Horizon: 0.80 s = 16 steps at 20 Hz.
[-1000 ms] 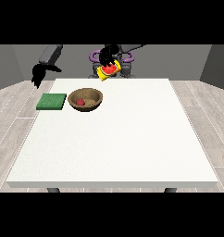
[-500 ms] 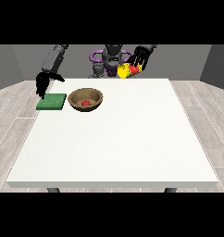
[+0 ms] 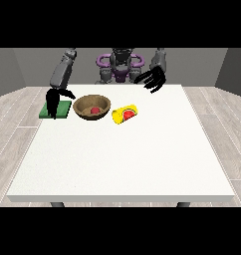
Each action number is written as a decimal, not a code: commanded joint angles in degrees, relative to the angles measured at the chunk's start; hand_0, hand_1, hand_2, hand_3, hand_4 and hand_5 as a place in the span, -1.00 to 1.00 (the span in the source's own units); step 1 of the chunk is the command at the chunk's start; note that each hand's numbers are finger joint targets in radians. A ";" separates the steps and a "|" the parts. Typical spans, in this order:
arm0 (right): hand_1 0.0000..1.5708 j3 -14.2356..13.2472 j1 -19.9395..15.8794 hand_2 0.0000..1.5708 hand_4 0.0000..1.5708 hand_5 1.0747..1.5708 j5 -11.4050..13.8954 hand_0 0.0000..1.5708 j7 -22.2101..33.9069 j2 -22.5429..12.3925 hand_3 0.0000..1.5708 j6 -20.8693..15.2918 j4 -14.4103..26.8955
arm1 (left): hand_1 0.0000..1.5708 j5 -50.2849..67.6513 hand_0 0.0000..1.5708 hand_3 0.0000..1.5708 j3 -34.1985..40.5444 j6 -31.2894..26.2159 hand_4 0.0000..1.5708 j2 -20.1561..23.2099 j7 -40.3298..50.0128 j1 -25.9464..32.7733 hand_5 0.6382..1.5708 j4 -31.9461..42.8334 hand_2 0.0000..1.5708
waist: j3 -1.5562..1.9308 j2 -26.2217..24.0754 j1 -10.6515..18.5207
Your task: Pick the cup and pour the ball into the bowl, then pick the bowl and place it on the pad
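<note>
Cup now lying on table — released, hand at the view's right raised

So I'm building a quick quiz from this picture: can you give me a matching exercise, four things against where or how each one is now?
Things:
1. cup
2. ball
3. pad
4. hand at the view's right

States:
A. inside the bowl
B. flat on the table, left of the bowl
C. lying on its side, right of the bowl
D. raised above the table, holding nothing

Pairs: 1-C, 2-A, 3-B, 4-D
</note>
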 commanded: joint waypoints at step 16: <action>-1.00 5.24 -1.58 -1.00 -0.68 0.92 2.99 -1.00 -3.26 9.23 -1.00 -4.87 4.48 | -1.00 13.55 -1.00 -1.00 3.69 -3.86 -1.00 0.30 -8.86 5.36 0.95 2.21 -1.00 | 0.26 -1.20 -2.82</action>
